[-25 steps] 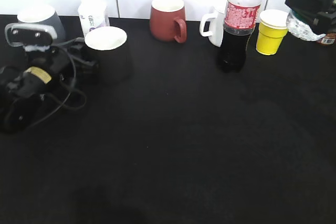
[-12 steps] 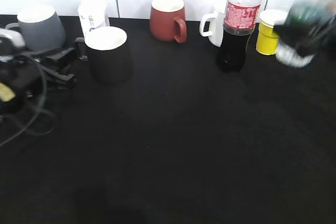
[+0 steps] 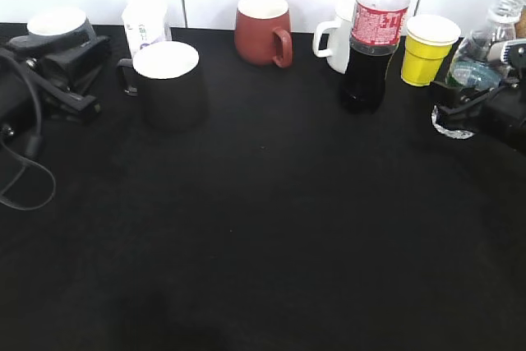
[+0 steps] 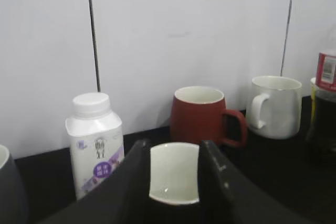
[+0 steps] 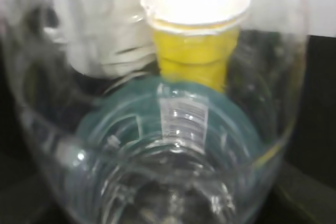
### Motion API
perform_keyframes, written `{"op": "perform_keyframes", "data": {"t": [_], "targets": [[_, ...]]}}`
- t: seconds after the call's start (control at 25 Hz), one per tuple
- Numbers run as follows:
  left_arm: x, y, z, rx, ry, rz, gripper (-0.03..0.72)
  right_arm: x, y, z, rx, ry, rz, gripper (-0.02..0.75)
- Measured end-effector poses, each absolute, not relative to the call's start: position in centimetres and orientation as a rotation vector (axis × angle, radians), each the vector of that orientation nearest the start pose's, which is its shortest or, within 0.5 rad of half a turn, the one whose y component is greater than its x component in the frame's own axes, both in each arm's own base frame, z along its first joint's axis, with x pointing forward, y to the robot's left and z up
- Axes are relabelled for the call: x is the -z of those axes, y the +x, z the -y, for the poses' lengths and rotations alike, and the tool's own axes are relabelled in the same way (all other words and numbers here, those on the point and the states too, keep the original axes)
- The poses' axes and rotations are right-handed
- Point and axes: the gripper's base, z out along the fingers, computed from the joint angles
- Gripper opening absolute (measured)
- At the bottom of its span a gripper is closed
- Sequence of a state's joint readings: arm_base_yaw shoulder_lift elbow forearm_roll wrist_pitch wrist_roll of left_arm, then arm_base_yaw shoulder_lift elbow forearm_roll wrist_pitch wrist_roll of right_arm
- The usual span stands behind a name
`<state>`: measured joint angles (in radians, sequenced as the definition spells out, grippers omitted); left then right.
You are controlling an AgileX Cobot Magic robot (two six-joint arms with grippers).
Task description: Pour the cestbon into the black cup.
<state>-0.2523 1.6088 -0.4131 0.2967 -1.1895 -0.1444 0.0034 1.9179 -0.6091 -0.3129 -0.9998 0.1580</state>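
The black cup point(image 3: 170, 88), white inside, stands upright at the back left with its handle to the left. My left gripper point(image 3: 97, 76) is open and empty just left of that handle, apart from it. In the left wrist view the cup's white inside point(image 4: 174, 177) shows between the spread fingers of the left gripper point(image 4: 175, 148). The cestbon point(image 3: 472, 76), a clear bottle with a dark green label, is tilted at the far right, base low and cap up right. My right gripper point(image 3: 485, 104) is shut on it. The cestbon point(image 5: 168, 145) fills the right wrist view and hides the fingers.
Along the back wall stand a grey mug point(image 3: 56, 22), a white milk bottle point(image 3: 145, 26), a brick-red mug point(image 3: 261, 30), a white mug point(image 3: 333, 39), a cola bottle point(image 3: 374, 47) and a yellow cup point(image 3: 427, 51). A cable point(image 3: 29, 162) loops at the left.
My left arm has drawn back to the left, away from the black cup. My right gripper has brought the cestbon down from the upper right corner to just above the table.
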Motion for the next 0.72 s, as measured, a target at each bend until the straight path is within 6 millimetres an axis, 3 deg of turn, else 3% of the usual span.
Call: {"op": "perform_keyframes", "data": {"t": [0.2, 0.24, 0.28, 0.36, 0.6, 0.72], "targets": [[-19.6, 25.2, 9.2, 0.438, 0.414, -1.473, 0.240, -11.6, 32.5, -2.3, -0.227, -0.179, -1.800, 0.489], [-19.9, 25.1, 9.2, 0.436, 0.415, -1.463, 0.240, -11.6, 32.5, -2.3, -0.226, -0.179, -1.801, 0.507], [-20.1, 25.0, 9.2, 0.434, 0.418, -1.462, 0.240, -11.5, 32.4, -2.4, -0.232, -0.177, -1.807, 0.575], [-20.2, 24.9, 9.1, 0.420, 0.430, -1.491, 0.240, -11.3, 31.4, -2.4, -0.247, -0.170, -1.835, 0.660], [-20.3, 24.3, 8.9, 0.407, 0.440, -1.635, 0.241, -12.5, 26.5, -1.9, -0.216, -0.104, -1.916, 0.669], [-20.3, 23.4, 8.0, 0.388, 0.359, -1.835, 0.241, -14.3, 24.5, -1.6, -0.175, -0.104, -1.972, 0.661]]}}
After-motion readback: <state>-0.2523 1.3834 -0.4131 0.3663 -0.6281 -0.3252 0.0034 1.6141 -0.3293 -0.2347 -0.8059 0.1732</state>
